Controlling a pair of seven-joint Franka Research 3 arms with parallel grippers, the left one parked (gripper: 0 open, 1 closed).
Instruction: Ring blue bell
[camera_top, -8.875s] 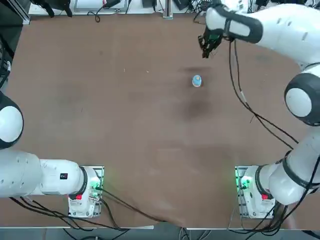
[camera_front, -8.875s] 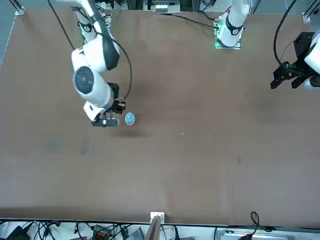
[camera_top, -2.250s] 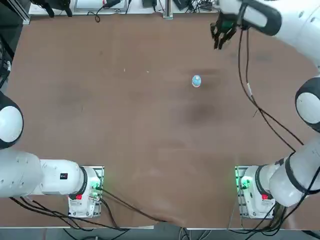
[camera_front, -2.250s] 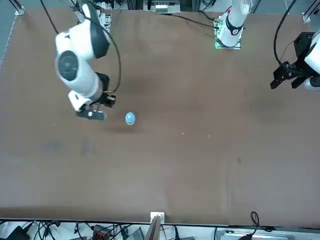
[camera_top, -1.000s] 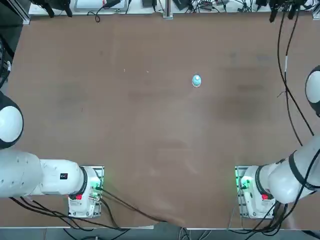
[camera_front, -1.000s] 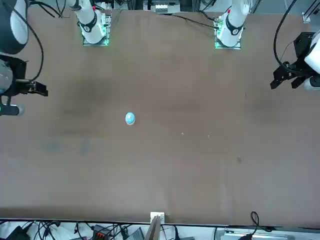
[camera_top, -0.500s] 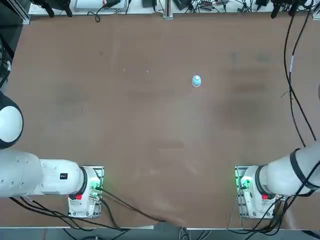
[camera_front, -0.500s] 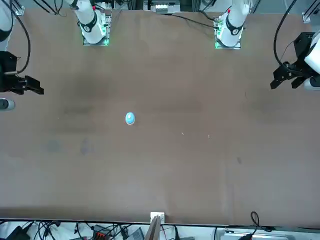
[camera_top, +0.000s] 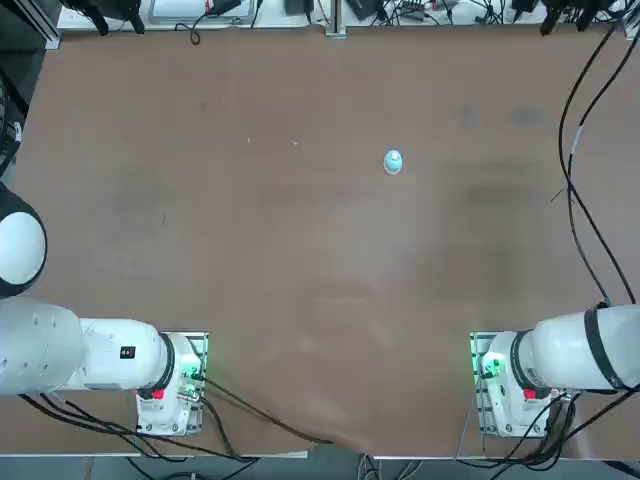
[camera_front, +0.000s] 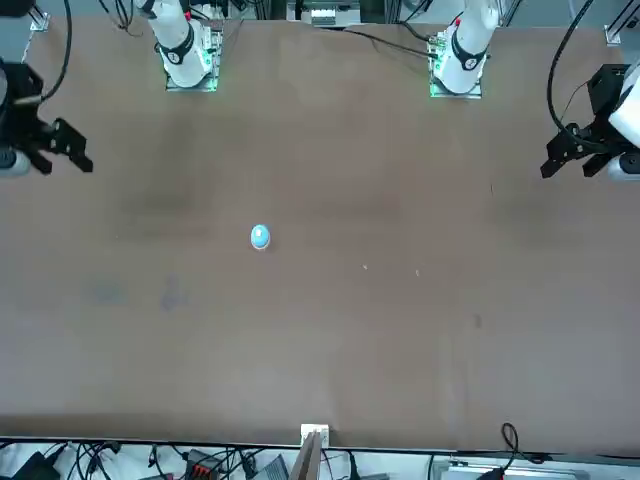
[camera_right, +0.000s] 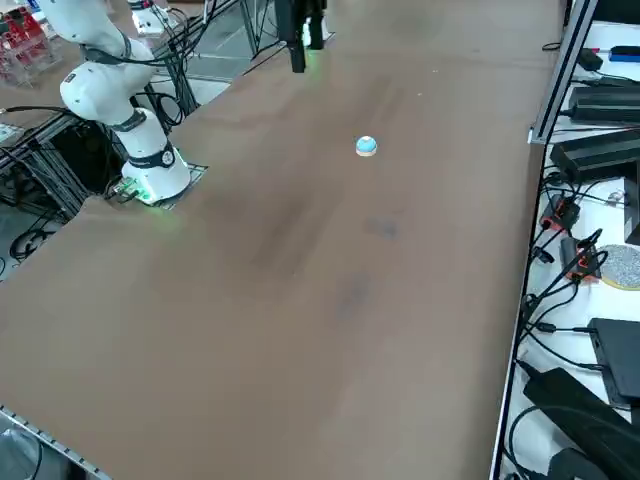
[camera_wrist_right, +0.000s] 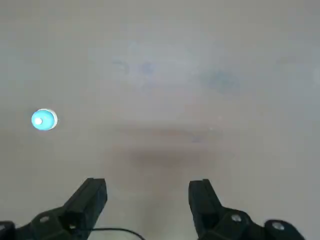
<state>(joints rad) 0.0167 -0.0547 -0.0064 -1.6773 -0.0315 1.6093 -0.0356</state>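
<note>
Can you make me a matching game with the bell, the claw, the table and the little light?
Things:
1. blue bell
2. right claw
3. table
4. light on the right arm's base

Clues:
A. brown
B. glowing green
C. open and empty, far off to the side of the bell
D. small and round, standing alone on the table

Pairs: 1-D, 2-C, 3-A, 4-B
</note>
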